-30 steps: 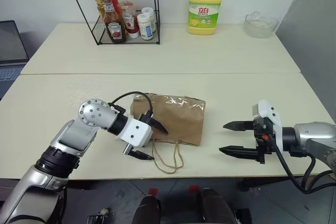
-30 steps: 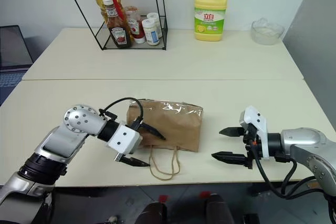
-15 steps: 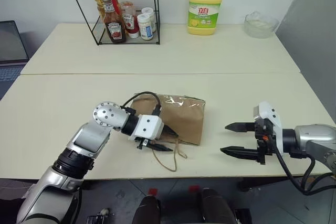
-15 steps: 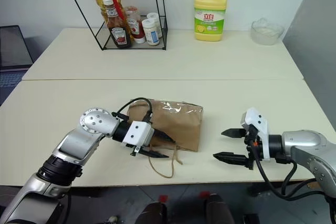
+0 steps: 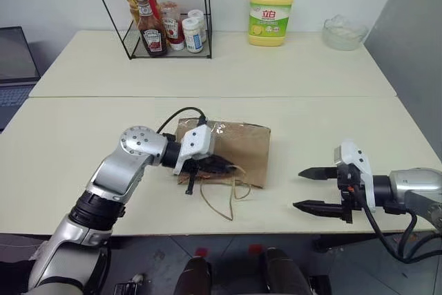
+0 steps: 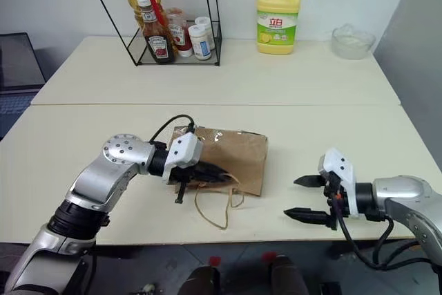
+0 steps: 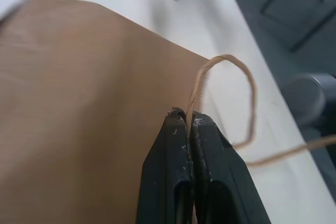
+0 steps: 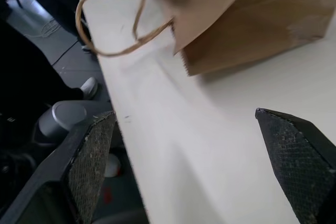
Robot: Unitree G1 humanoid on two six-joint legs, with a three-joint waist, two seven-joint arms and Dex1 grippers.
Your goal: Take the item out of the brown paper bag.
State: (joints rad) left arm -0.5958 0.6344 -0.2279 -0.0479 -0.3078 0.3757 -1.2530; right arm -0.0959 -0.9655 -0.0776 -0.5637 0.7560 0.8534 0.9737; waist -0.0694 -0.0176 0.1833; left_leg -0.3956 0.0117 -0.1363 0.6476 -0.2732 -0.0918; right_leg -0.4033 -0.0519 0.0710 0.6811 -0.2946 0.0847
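left gripper (image 7: pixel 188 121) just clamped on cord handle (image 7: pixel 247 95) at brown paper bag (image 5: pixel 238 150) 6 o'clock edge; mouth-opening next; right gripper (image 5: pixel 319 189) spread, idle at bag's 3 o'clock

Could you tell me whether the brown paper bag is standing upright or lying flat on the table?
Lying flat: the brown paper bag rests broad side down on the table, its cord handle trailing toward the near edge.
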